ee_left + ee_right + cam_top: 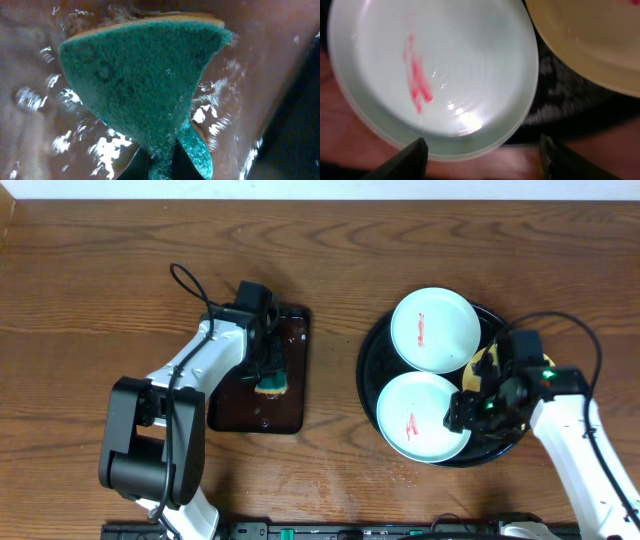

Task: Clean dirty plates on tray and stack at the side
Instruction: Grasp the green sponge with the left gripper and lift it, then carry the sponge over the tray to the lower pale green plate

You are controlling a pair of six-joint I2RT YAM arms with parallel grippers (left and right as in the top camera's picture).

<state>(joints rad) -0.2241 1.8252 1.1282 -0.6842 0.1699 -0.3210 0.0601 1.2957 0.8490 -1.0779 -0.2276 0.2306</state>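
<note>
Glossy and stiff, the two smeared mint plates (435, 330) and the yellow plate (590, 40) on the tray (368, 380) look light, slippery and breakable to us. We would take the near plate (435, 75) at its rim, where the right gripper (482, 152) hangs with jaws wide. The left gripper (270, 375) has jaws closed on a soft wet sponge (145, 75) over the small tray (232, 412).
</note>
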